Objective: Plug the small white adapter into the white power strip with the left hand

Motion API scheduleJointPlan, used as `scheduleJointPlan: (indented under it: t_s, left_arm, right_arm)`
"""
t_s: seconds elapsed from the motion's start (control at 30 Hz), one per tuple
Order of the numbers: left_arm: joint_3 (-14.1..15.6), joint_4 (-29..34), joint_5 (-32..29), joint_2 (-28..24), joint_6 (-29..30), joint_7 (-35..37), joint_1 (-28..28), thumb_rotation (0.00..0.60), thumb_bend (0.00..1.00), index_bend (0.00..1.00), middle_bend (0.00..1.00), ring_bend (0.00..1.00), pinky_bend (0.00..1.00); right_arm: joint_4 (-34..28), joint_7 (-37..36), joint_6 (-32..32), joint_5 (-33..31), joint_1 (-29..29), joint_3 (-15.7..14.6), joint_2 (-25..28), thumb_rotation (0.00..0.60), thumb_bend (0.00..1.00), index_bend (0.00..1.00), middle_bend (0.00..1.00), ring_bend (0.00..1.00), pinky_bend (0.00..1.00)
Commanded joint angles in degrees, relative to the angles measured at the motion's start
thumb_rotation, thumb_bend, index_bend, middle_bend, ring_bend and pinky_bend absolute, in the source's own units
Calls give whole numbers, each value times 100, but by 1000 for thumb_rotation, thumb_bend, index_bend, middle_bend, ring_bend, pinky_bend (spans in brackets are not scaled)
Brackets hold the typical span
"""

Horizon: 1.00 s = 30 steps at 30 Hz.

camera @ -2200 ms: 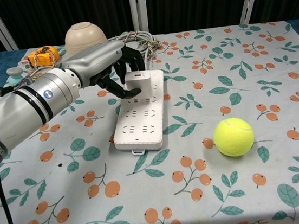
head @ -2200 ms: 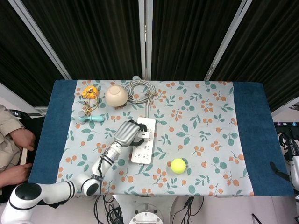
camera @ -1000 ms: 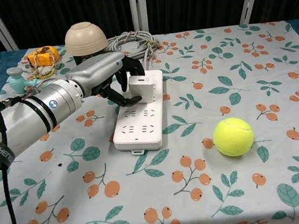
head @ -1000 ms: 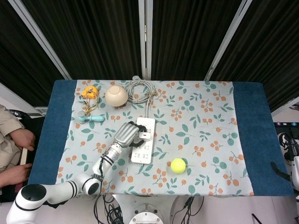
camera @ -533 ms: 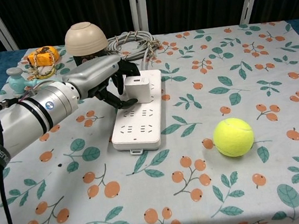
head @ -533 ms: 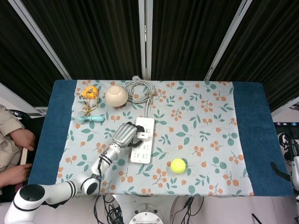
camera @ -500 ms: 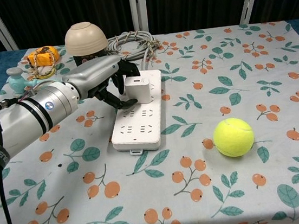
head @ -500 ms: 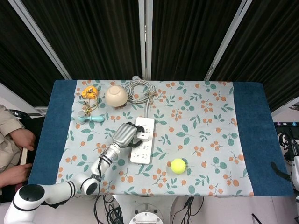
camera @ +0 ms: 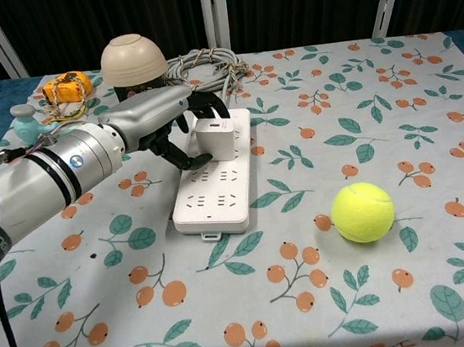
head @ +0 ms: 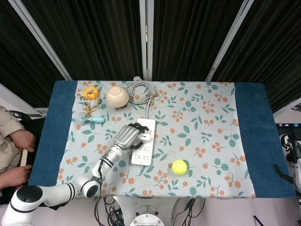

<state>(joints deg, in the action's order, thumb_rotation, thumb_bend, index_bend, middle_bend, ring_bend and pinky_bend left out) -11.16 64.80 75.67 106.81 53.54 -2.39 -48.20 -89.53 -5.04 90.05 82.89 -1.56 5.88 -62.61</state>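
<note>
The white power strip [camera: 215, 194] [head: 142, 151] lies lengthwise near the middle of the floral cloth, its grey cable running back to a coil [camera: 206, 61]. A small white adapter [camera: 214, 139] [head: 144, 137] stands on the strip's far half. My left hand [camera: 162, 119] [head: 127, 137] reaches in from the left and grips the adapter, dark fingers [camera: 186, 155] wrapped round its near and far sides. Whether its prongs sit fully in the socket is hidden. My right hand shows at the right edge of the head view.
A yellow tennis ball [camera: 362, 212] [head: 179, 166] rests right of the strip. At the back left are an upturned beige bowl [camera: 132, 58], an orange toy [camera: 67, 86] and a teal handled object [camera: 27, 122]. A person's hands [head: 19, 141] show at the left edge.
The hand stays closed on the adapter over the strip's far half, shifting only slightly. The strip's near end has slid a little to the left.
</note>
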Motion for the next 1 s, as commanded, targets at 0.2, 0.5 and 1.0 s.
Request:
scheduleJointPlan:
  t_s: [0.2, 0.5, 1.0]
  left_arm:
    - [22, 582, 37, -327, 61, -361, 18, 600, 403, 233, 285, 169, 294]
    - [-113, 1156, 50, -546, 329, -567, 46, 600, 403, 321, 347, 199, 299]
    - [-521, 1553, 308, -182, 669, 4083, 169, 600, 430, 511, 541, 428, 572]
  right_arm:
    - [38, -60, 16, 29, -6, -3, -12, 600, 155, 1, 176, 0, 70]
    - [82, -126, 54, 44, -33, -8, -20, 600, 155, 1, 177, 0, 70]
    - [84, -121, 70, 156, -6, -26, -17, 600, 154, 2, 177, 0, 70]
